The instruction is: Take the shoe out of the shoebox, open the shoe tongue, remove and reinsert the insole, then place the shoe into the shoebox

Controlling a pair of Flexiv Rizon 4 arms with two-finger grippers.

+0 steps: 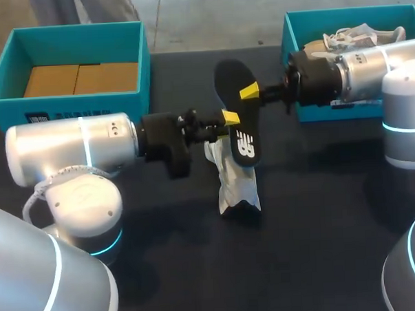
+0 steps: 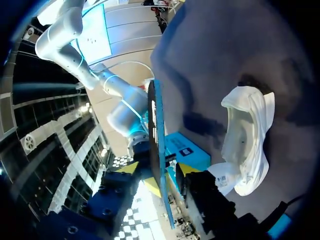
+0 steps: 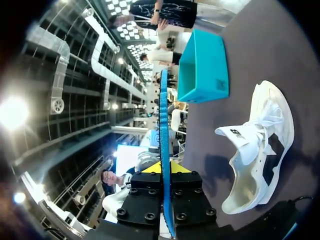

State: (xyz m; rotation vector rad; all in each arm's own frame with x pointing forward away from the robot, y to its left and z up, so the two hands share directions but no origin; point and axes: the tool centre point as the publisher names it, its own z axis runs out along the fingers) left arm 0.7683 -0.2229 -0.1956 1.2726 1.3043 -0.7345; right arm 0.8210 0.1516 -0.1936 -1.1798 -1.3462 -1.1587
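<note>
Right gripper (image 3: 164, 169) fingers pinched the insole (image 3: 163, 110), seen edge-on. Left gripper (image 2: 157, 170) fingers stood spread on either side of it with gaps showing; the far finger was hidden in head view. Shoe (image 1: 236, 185) sat on the table under both, its top covered by the insole.

Bright yellow fingertips (image 1: 249, 92) of the right gripper (image 3: 162, 167) flank a thin black foam insole (image 1: 236, 106) with white logo and blue edge; below them, a white mesh sneaker (image 1: 236, 185), black tabletop (image 1: 320, 212).
</note>
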